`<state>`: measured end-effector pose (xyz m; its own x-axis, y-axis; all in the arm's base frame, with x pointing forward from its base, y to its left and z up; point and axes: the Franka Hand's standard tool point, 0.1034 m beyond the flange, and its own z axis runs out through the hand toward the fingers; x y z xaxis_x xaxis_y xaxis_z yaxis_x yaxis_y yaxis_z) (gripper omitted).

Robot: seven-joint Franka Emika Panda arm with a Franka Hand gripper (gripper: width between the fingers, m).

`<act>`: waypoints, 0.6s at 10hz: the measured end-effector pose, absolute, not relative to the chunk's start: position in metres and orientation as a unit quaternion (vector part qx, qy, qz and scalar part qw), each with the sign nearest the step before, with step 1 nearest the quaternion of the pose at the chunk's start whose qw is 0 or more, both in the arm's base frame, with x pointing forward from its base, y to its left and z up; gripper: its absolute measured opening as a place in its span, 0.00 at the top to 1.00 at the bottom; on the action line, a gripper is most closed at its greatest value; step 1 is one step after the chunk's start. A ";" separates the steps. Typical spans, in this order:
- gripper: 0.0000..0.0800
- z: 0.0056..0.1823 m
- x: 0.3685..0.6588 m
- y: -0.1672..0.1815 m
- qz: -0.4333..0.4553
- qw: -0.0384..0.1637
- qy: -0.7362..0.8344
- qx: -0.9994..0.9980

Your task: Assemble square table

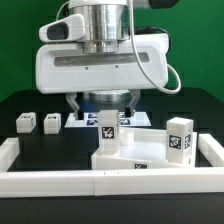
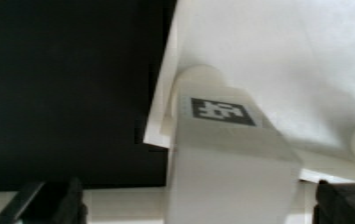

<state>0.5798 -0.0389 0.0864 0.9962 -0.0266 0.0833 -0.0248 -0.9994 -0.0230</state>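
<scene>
The white square panel [image 1: 140, 158] lies flat near the front wall. Two tagged white legs stand upright on it, one at its near-left corner [image 1: 107, 129] and one at its right corner [image 1: 180, 136]. Two more tagged legs [image 1: 25, 122] [image 1: 52, 121] lie loose on the black surface at the exterior view's left. My gripper [image 1: 103, 106] hangs right over the left standing leg. In the wrist view that leg [image 2: 227, 150] rises between my fingers [image 2: 49, 203], with a gap on each side, and the panel [image 2: 280, 50] lies behind it. My gripper [image 2: 199, 205] is open.
A long low white wall [image 1: 60, 182] edges the black surface at the front and both sides. The marker board [image 1: 78, 121] lies flat behind the gripper, partly hidden by it.
</scene>
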 end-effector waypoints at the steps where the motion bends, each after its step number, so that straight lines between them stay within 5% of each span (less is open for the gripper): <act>1: 0.19 0.085 0.577 -0.039 -0.039 0.011 0.013 -0.999; 5: 0.20 0.081 0.578 -0.036 -0.042 0.008 0.016 -0.999; 6: 0.42 0.081 0.578 -0.035 -0.043 0.009 0.015 -0.999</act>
<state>0.5780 -0.0353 0.0812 0.9959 -0.0309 0.0847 -0.0294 -0.9994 -0.0184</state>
